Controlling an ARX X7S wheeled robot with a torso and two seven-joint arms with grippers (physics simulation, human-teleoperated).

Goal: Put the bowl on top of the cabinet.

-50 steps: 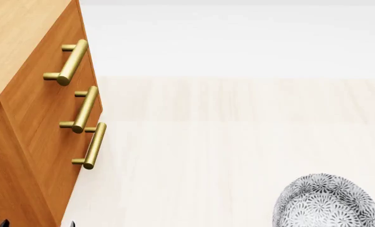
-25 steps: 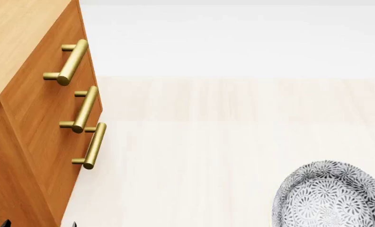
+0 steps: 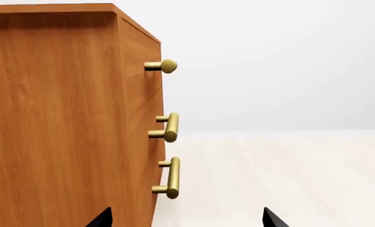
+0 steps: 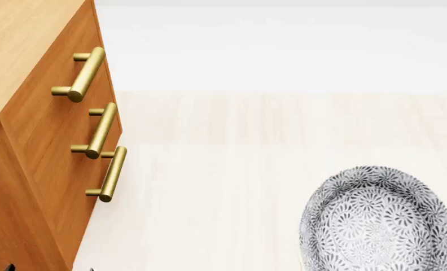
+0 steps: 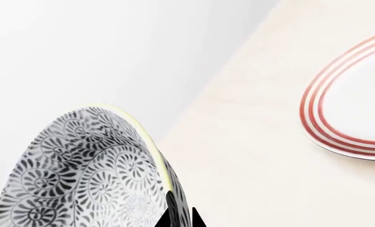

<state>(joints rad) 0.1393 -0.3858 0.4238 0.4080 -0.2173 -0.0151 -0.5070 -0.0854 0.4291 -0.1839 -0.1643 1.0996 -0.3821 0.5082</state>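
Note:
The bowl (image 4: 379, 220), white with a dense grey-black floral pattern, hangs tilted at the lower right of the head view, off the floor. In the right wrist view my right gripper (image 5: 178, 218) is shut on the bowl (image 5: 80, 170), one black tip on each side of its wall near the pale rim. The orange-brown cabinet (image 4: 35, 113) with three brass handles stands at the left, its lighter top (image 4: 16, 45) bare. My left gripper (image 3: 186, 218) is open beside the cabinet (image 3: 61, 118), its dark tips wide apart with nothing between them.
A flat white plate with red rings (image 5: 358, 104) lies on the pale wooden floor (image 4: 268, 147), seen only in the right wrist view. A white wall (image 4: 284, 45) runs behind.
The bowl has risen in the head view and shifted slightly left, showing more of itself. The cabinet has not moved; the left gripper has shifted slightly right.

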